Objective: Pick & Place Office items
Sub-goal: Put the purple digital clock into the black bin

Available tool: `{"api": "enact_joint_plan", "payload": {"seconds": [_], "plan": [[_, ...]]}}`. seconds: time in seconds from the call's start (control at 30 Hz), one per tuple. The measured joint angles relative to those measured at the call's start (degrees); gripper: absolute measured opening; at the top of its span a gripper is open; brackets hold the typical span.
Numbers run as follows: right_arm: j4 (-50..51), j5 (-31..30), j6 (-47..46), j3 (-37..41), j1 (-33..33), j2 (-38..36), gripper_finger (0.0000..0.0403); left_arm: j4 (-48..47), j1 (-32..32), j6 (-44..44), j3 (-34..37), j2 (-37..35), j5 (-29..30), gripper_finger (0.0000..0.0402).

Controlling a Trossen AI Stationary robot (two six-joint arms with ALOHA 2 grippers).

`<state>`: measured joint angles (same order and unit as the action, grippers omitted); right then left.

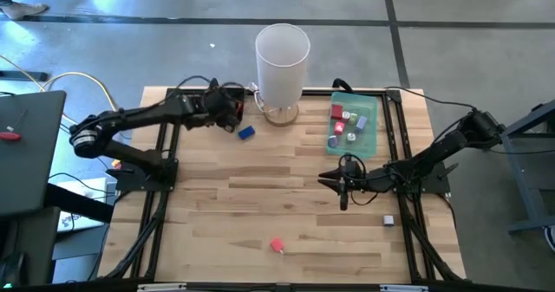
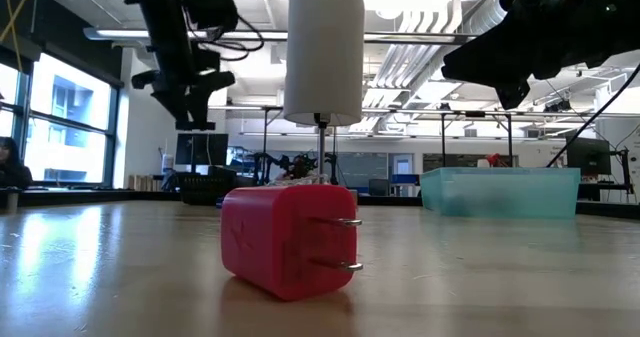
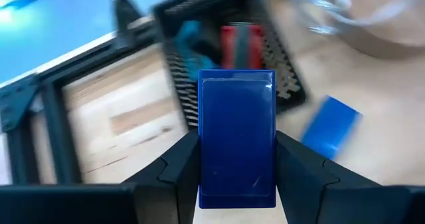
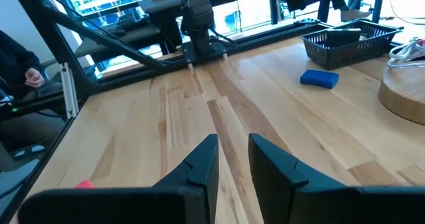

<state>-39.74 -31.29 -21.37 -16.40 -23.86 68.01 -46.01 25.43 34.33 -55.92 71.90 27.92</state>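
My left gripper (image 3: 237, 141) is at the table's far left (image 1: 231, 107), shut on a dark blue rectangular block (image 3: 237, 117) above the small black tray (image 3: 285, 84). That tray holds a teal and a red piece. A lighter blue block (image 1: 246, 133) lies flat on the wood beside it. My right gripper (image 4: 232, 151) hovers nearly shut over the table's middle right (image 1: 334, 181), touching nothing. A red plug-shaped piece (image 2: 285, 239) lies near the near edge (image 1: 277, 245). A small grey piece (image 1: 388, 219) lies at the right. Several coloured pieces sit in the green tray (image 1: 373, 136). My left gripper pinches the dark blue block between its two fingers (image 3: 182, 164), each pad on one long side (image 3: 202, 151) of the block. The block lies crosswise to the fingers, at their tips. It is lifted clear, above the black tray.
A tall white cylinder (image 1: 282, 54) stands on a round wooden base at the far middle, between the two trays. Black frame rails (image 1: 160, 197) run along the table's left and right sides. Bare wood spans the middle and near part of the table (image 1: 260, 197).
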Motion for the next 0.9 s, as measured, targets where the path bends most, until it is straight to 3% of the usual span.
{"api": "enact_joint_plan", "payload": {"seconds": [0.27,0.43,0.9], "plan": [[0.0,0.3,0.1,0.0,0.0,0.0,0.007,2.3,9.7,1.1,0.0,1.2,-4.8,0.0147],[0.0,0.1,0.1,0.0,0.0,0.0,0.007,6.1,11.2,1.1,-0.1,5.0,-7.4,0.0147],[0.0,0.3,-0.8,0.0,0.0,0.0,0.007,8.3,14.3,3.2,-0.1,12.9,-7.5,0.0147]]}}
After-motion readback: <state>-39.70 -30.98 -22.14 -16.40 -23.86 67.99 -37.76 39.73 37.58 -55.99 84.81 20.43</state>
